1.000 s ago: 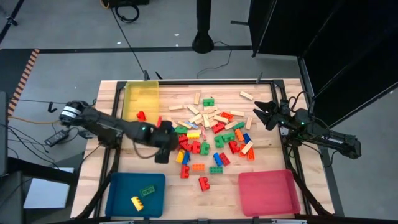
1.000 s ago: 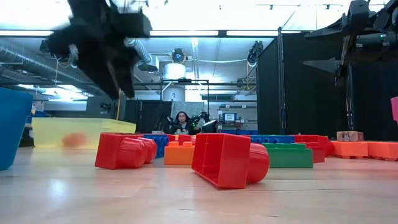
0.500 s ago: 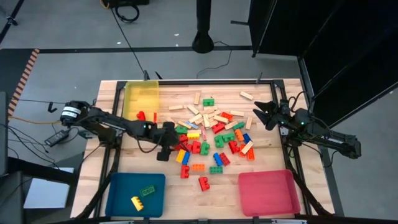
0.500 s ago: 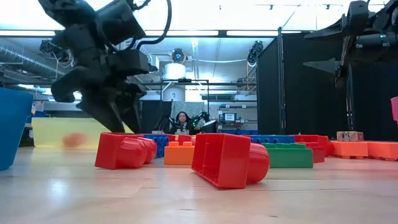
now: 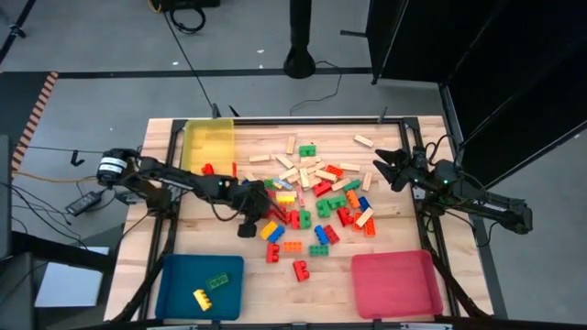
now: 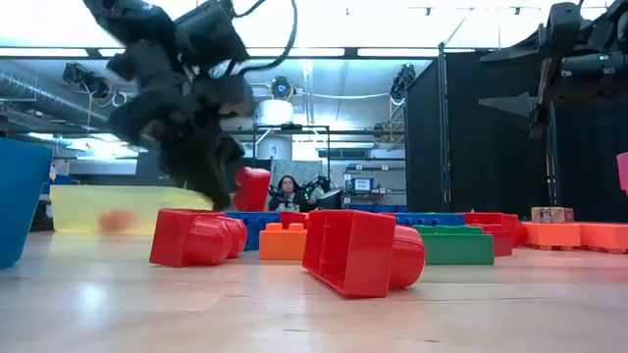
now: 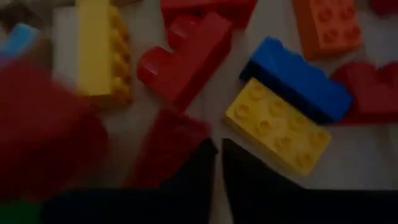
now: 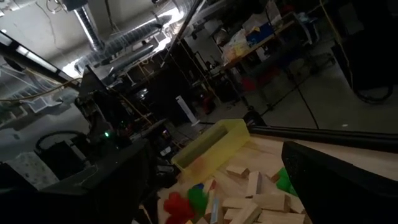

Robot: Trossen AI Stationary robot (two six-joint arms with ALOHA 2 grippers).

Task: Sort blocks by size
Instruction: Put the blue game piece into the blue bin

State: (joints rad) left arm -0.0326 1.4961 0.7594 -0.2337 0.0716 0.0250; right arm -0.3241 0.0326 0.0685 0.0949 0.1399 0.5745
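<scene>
Left hand [image 5: 249,223] has dropped into the pile's near edge, fingers nearly closed with nothing between them, so no piece is secured for sorting yet. Right hand [image 5: 383,169] waits, fingers apart.

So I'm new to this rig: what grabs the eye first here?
The heap of blocks mid-table, bright bricks mixed with pale wooden bars. The left gripper reaches low into the heap's left edge, while the right gripper waits open at the right edge. Three trays ring it: yellow, blue, pink.
</scene>
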